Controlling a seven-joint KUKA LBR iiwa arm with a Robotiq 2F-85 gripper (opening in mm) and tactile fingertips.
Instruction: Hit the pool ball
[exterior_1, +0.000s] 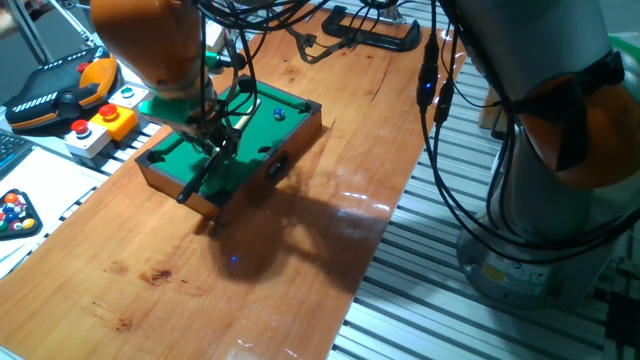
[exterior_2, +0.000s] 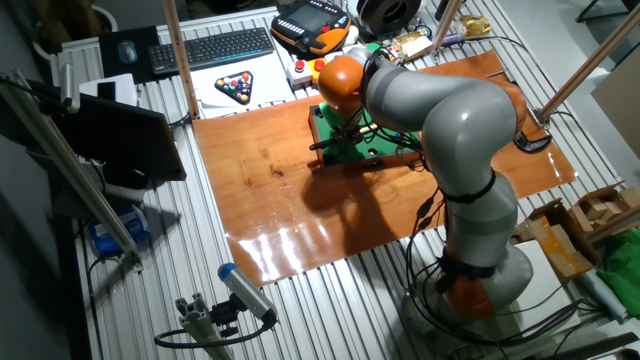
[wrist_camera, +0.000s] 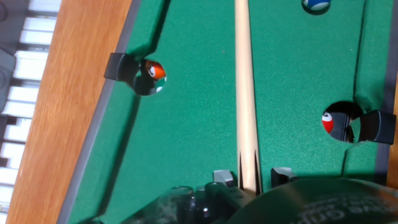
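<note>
I can read no brand or label on my screens; there are marks on the racked balls (exterior_1: 14, 212), too small to make out, lying in a black triangle on a white sheet left of the wooden tabletop (exterior_1: 300, 260). The tabletop is glossy, reddish-brown, with visible grain and glare patches. On it sits the miniature pool table (exterior_1: 300, 118), a wooden-sided box with green felt and dark pocket cutouts. Through the hand view I see a pale, smooth wooden cue stick (wrist_camera: 244, 93) running straight up the felt, its dark-spliced butt end between the gripper's fingers, which are still open with a gap on either side of it. In one fixed view the black butt of the cue sticks out low and to the left past the table's edge. The pool ball (wrist_camera: 316, 5) is small, glossy and blue with a pale spot, cut off by the top edge of the hand view, lying on the felt to the right of the cue's line and apart from it; in one fixed view it shows as a tiny blue dot (exterior_1: 279, 114) near the far end. An orange-and-white ball (wrist_camera: 155, 73) sits in the left side pocket and a red-and-white ball (wrist_camera: 329, 121) in the right one.
</note>
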